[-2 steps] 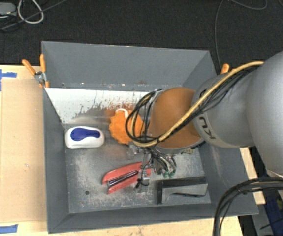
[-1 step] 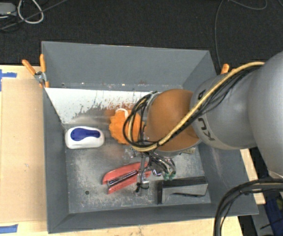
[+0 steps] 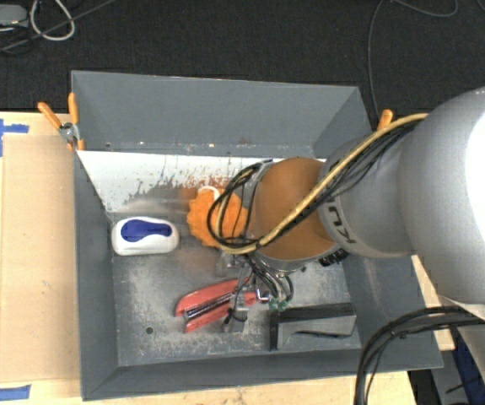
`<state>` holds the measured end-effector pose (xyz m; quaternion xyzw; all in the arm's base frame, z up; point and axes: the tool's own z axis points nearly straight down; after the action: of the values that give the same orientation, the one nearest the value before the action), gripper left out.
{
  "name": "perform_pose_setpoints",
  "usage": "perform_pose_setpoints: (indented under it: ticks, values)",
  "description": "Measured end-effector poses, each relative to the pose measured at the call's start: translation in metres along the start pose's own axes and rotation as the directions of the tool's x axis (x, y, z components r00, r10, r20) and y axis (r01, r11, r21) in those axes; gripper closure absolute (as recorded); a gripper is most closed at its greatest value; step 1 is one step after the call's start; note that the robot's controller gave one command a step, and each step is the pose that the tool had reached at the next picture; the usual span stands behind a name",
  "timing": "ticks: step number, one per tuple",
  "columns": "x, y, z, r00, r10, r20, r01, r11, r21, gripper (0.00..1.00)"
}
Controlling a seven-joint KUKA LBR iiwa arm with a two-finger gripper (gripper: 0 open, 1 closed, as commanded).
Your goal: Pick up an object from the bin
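Hovering low over the floor of the grey bin (image 3: 132, 344), the gripper (image 3: 246, 298) sits at the right-hand end of a red, pliers-like tool (image 3: 208, 304). The tool lies flat at about 6 o'clock in the bin, its length running roughly from 8 o'clock to 2 o'clock. It looks to be the thing nearest the tip, and the two seem to meet or nearly meet there. To do the step well, I judge the grasp should straddle the tool across its narrow width rather than along it, low enough to get under the rounded handles. The lift should then go straight up, so the long body does not swing or drag against the black flat piece (image 3: 309, 323) lying just beside it at 4 o'clock. A white and blue rounded object (image 3: 145, 235) rests well apart at 9 o'clock. An orange lumpy thing (image 3: 198, 213) lies near the middle towards 12 o'clock, partly behind the robot's orange wrist cover (image 3: 293, 218). Cables and the wrist crowd the tip, so I cannot tell whether the jaws are released or clenched, nor whether the red tool is truly gripped.
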<state>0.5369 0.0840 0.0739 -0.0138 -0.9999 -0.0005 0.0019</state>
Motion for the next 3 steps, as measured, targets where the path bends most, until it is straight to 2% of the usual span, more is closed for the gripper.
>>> perform_pose_setpoints:
  ticks: [1,3]
  values:
    - [0.0051,-0.0002,0.0044,0.980,-0.199,-0.006,0.199,0.980,-0.001,1.00]
    - [0.0061,-0.0004,-0.0012,0.980,-0.198,-0.009,0.198,0.980,-0.001,1.00]
